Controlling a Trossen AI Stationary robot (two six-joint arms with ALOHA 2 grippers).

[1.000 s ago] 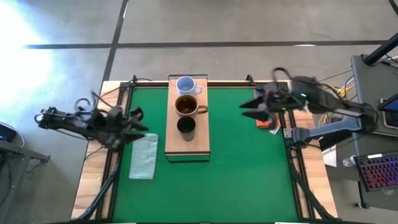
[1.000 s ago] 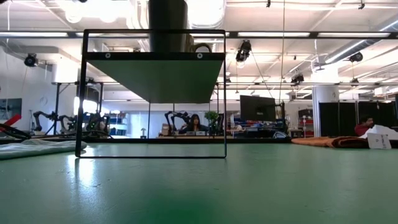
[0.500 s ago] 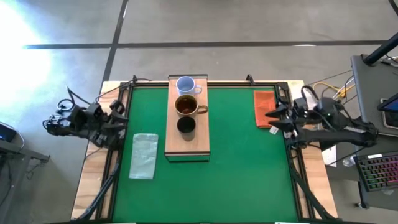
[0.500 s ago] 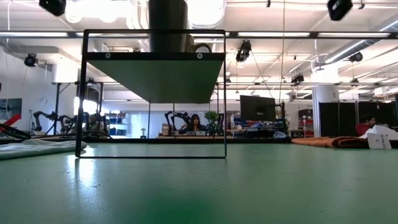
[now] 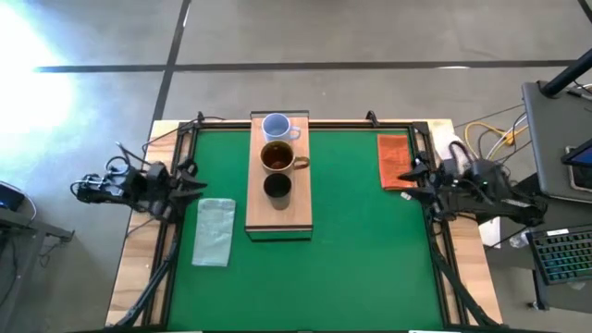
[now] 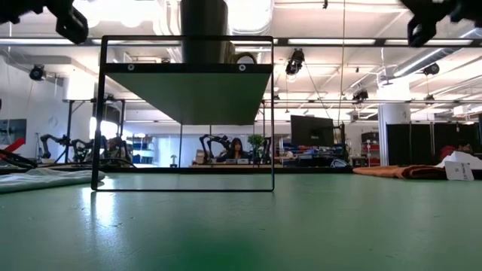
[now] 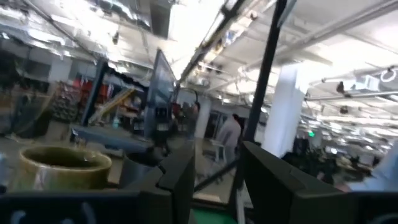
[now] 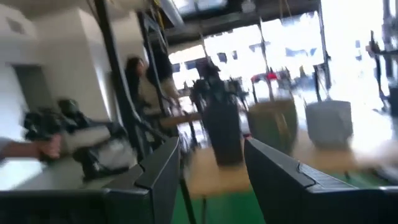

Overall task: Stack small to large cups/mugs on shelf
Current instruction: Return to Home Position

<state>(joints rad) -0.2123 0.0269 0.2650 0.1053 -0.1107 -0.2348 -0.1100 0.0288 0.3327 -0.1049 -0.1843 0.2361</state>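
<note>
the black cup (image 5: 277,187), brown mug (image 5: 277,156) and pale blue mug (image 5: 276,127) are standing in line on the shelf (image 5: 277,218), while the left gripper (image 5: 196,180) and right gripper (image 5: 409,174) are hanging open-fingered at opposite edges of the table (image 5: 361,259), so the homing step is probably needing only both arms folding to rest.

Open-plan robotics lab: more robot arms (image 6: 56,143), monitor (image 6: 311,129), exposed ceiling pipes (image 6: 361,47)
</note>
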